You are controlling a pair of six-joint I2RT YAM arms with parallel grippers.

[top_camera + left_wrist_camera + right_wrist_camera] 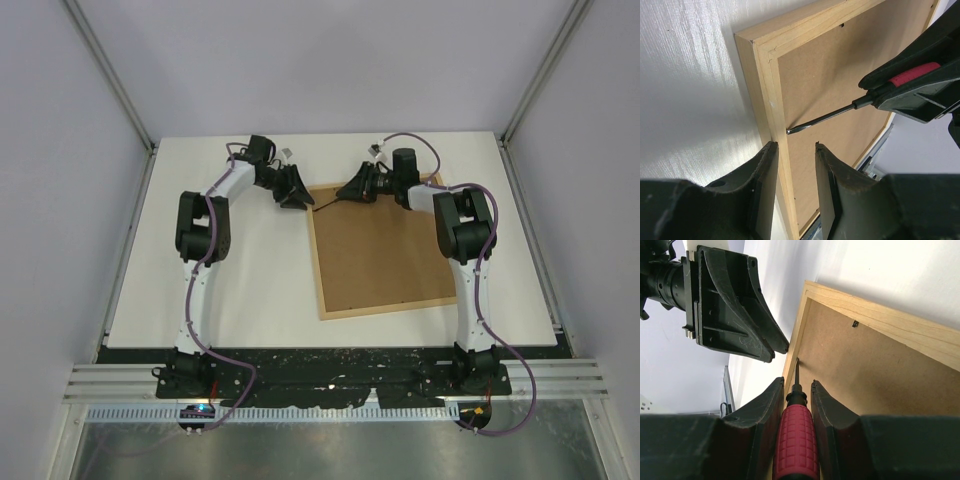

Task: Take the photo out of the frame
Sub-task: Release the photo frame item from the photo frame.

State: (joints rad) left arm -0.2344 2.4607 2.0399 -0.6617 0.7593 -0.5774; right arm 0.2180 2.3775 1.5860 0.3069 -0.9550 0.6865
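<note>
Two arms, one frame, one screwdriver on a white bench [230, 290].

1. Frame [385, 250]: light wood, lying flat, back up, brown fibreboard panel showing. It sits centre-right on the bench between the arms, slightly skewed to the bench edges.

2. Left tool [297, 198]: at the frame's far-left corner. Fingers [762, 190] are partly apart w/ nothing clamped. In the left wrist view the frame's left rail runs under the gap between them. Can't tell whether the pads touch the wood.

3. Right tool [797, 383]: closed on the screwdriver [797, 440], red ribbed handle between the fingers, black shaft sticking out past the fingertips. The tip meets the seam where the panel joins the left rail's inner edge, just beside the left tool.

4. Small dark tab [855, 323]: prob. a retaining clip, at the far rail's inner edge, against the panel.
</note>
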